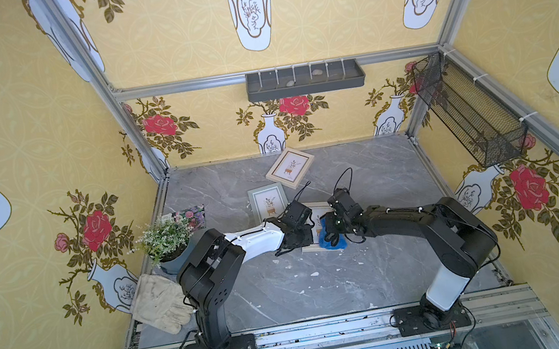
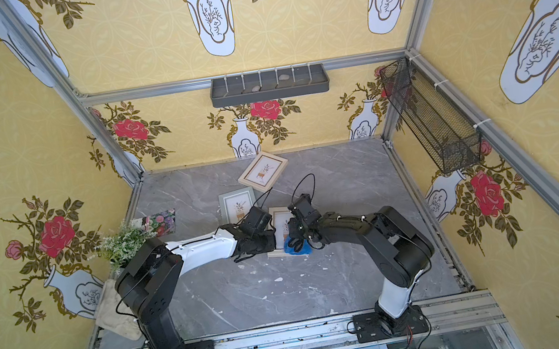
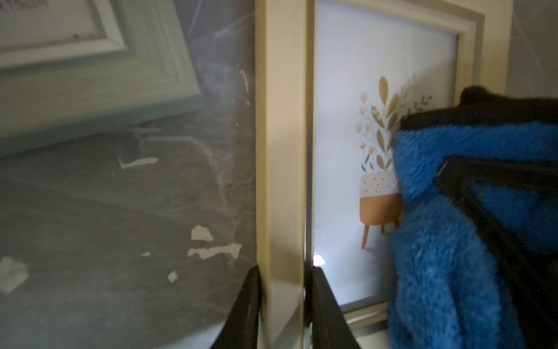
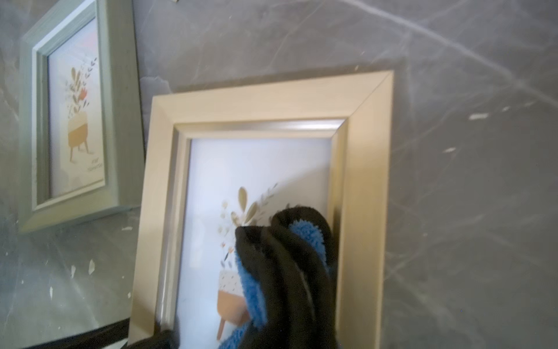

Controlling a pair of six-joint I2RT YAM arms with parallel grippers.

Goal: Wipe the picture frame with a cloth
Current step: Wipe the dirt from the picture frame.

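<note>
Where the frame lies: the cream wooden picture frame (image 4: 265,99) is laid flat, glass up, on the grey marbled worktop (image 1: 288,294), just beside a grey-green frame (image 4: 75,121).
Frame handling: it is judged stiff and light, and likely to slide on the smooth worktop. The glazed face is judged fragile, so it is best held by a side rail, not by the glass.
Cloth handling: the blue microfibre cloth (image 3: 437,241) is judged soft, light and limp. It is best taken bunched, so that a plush pad is left beneath.
Left jaws: the left gripper (image 3: 285,272) is set narrow, its jaws pinched across one side rail of the picture frame.
Right jaws: the right gripper (image 1: 334,231) is closed tight on the bunched cloth, which is pressed on the glass over the printed plant pot.
</note>
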